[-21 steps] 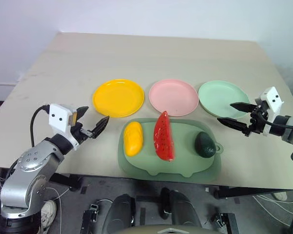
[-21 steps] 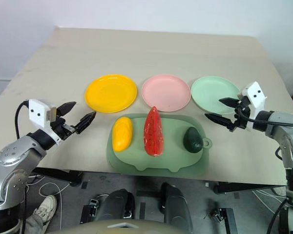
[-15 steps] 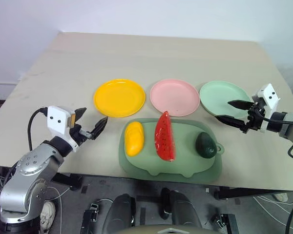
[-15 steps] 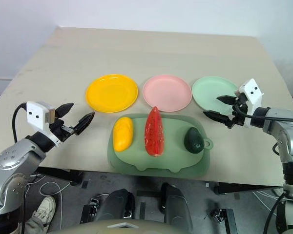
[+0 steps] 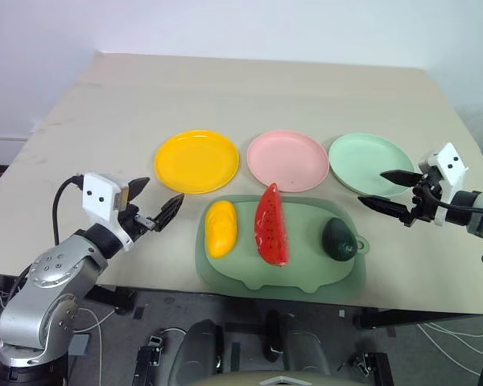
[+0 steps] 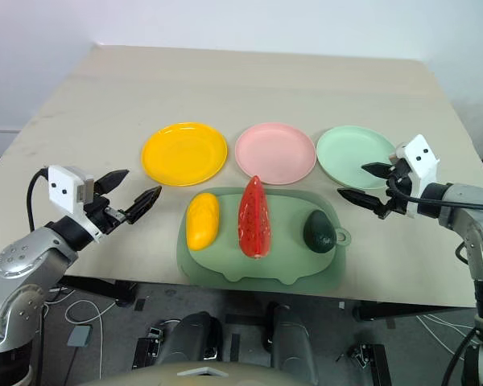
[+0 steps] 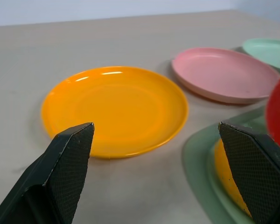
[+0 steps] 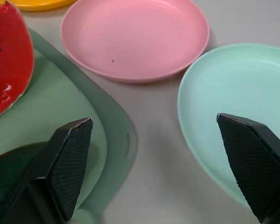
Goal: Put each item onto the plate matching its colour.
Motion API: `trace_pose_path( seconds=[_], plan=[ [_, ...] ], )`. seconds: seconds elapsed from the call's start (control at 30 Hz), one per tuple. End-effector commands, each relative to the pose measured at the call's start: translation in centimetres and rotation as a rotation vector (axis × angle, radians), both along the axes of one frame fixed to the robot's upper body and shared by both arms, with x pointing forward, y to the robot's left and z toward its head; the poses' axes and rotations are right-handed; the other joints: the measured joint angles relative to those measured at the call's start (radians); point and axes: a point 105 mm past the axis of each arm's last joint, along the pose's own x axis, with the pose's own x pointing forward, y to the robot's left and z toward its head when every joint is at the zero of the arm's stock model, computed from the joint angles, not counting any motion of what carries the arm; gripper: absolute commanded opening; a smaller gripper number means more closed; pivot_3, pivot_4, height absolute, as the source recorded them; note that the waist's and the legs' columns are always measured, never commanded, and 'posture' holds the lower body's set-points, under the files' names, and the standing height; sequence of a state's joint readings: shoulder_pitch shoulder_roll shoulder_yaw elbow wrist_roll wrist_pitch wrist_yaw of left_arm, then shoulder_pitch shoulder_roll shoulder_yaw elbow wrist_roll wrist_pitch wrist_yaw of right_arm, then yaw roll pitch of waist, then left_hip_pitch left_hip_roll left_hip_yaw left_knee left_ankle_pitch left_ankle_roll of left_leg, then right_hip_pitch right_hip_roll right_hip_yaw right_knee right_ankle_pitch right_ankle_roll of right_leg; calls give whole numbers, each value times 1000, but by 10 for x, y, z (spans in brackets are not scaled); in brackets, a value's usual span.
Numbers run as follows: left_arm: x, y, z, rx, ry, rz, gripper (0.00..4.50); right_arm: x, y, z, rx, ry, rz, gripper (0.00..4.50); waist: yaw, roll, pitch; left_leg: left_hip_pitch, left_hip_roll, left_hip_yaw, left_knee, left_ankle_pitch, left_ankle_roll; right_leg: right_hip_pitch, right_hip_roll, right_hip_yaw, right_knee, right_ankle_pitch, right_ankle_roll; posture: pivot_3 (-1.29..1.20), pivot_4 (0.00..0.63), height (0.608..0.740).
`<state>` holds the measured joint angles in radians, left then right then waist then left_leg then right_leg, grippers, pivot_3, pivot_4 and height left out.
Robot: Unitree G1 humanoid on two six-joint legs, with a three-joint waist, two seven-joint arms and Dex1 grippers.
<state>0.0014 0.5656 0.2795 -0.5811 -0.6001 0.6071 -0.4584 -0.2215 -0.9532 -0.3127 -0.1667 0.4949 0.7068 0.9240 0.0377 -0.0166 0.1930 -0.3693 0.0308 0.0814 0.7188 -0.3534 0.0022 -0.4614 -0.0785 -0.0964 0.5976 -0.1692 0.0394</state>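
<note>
Yellow mango (image 5: pixel 220 228), red watermelon wedge (image 5: pixel 270 224) and dark avocado (image 5: pixel 338 239) all lie on the green mat (image 5: pixel 306 273), with the yellow plate (image 5: pixel 196 161), pink plate (image 5: pixel 287 159) and light green plate (image 5: pixel 369 162) bare in a row beyond. Left gripper (image 5: pixel 155 204) hovers left of the mat, fingers spread, empty. Right gripper (image 5: pixel 388 189) hangs over the green plate's near edge, likewise spread. Up close, the right wrist view catches a dark speck on the pink plate.

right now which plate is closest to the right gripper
The light green plate, at the row's right end; the open right gripper hovers at its near edge. The pink plate and yellow plate lie farther left.
</note>
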Motion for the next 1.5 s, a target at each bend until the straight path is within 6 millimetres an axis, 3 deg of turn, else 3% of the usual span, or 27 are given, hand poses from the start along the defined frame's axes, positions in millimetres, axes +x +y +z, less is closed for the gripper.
trace_pose_path(
  seconds=[0.03, 0.13, 0.23, 0.37, 0.47, 0.7, 1.5],
  plan=[
    [4, -4, 5, 24, -10, -69, 4457, -14, 5, 27, -44, -54, -1, 4500, 0, 1, 0, 0, 0, 0, 0, 0, 0, 0, 0, 0, 0, 0, 0, 0, 150, 740],
    [9, -3, 7, 39, -8, -100, 4457, -25, 14, 34, -35, -43, -11, 4500, 1, 1, 0, 0, 0, 0, 0, 0, 0, 0, 0, 0, 0, 0, 0, 0, 150, 740],
    [15, -9, 9, 41, -11, -140, 4457, -44, 36, 39, 25, -2, 22, 4500, 1, 0, 0, -1, 0, 0, 0, 0, 0, 0, 0, 0, 0, 0, 0, 0, 150, 740],
    [18, -19, 10, 35, -4, -192, 4457, -61, 51, 28, 40, 91, -22, 4500, 2, 0, -1, -1, 0, -1, 0, 0, 0, 0, 0, 0, 0, 0, 0, 0, 150, 740],
    [16, -21, 10, 39, 0, -217, 4457, -58, 50, 14, 67, 150, -139, 4500, -2, -1, -1, -1, 0, 0, 0, 0, 0, 0, 0, 0, -1, 0, 0, 0, 150, 740],
    [20, -19, 12, 47, -4, -223, 4457, -55, 56, -7, 81, 185, -233, 4500, 1, -1, -2, -2, 0, -1, 0, 0, 0, -1, 0, 0, -1, 0, 0, 0, 150, 740],
    [15, -11, 13, 53, -13, -178, 4457, -54, 67, -70, 39, 370, -366, 4500, -2, 0, -2, -2, 0, -1, 0, 0, 0, -1, 0, 0, -1, 0, 0, 0, 150, 740]
  ],
)
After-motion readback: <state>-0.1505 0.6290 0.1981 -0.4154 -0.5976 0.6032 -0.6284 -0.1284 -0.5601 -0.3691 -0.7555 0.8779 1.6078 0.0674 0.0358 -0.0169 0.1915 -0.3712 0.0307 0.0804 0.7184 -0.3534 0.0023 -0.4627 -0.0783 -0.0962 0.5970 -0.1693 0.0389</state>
